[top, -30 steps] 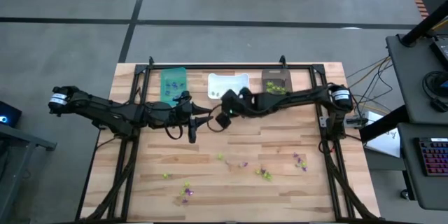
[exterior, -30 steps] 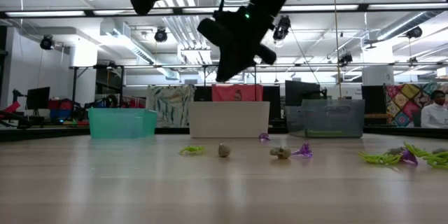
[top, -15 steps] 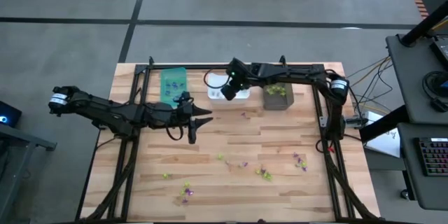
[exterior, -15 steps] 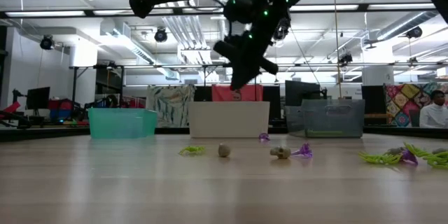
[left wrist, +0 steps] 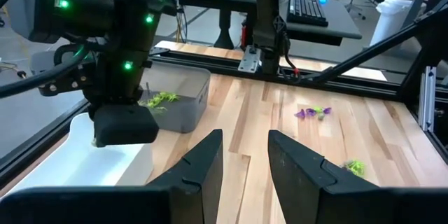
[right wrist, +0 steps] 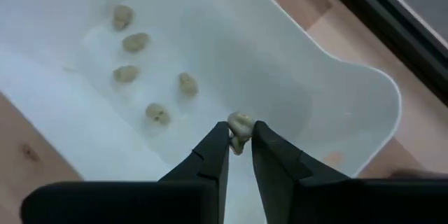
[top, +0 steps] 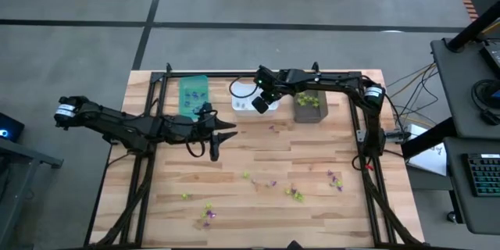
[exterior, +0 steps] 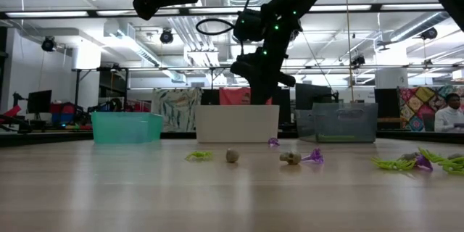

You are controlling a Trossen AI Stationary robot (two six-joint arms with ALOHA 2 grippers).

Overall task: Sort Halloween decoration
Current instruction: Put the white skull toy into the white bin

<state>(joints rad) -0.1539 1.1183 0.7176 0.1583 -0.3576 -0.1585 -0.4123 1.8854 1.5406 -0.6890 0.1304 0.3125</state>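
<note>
We see the right gripper (right wrist: 238, 143) above the white bin (right wrist: 336, 84), fingers narrowly pinching a pale trinket (right wrist: 240, 123) over five others lying inside, while the left gripper (left wrist: 245, 157) waits mid-table, moderately open and empty.

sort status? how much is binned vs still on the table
Done: five pale trinkets lie in the white bin, lime-green ones in the dark bin, a few pieces in the teal bin.
In hand: the right gripper hangs over the white bin, pinching another pale trinket.
Left: scattered purple and green pieces on the table. The left gripper waits open mid-table.
</note>
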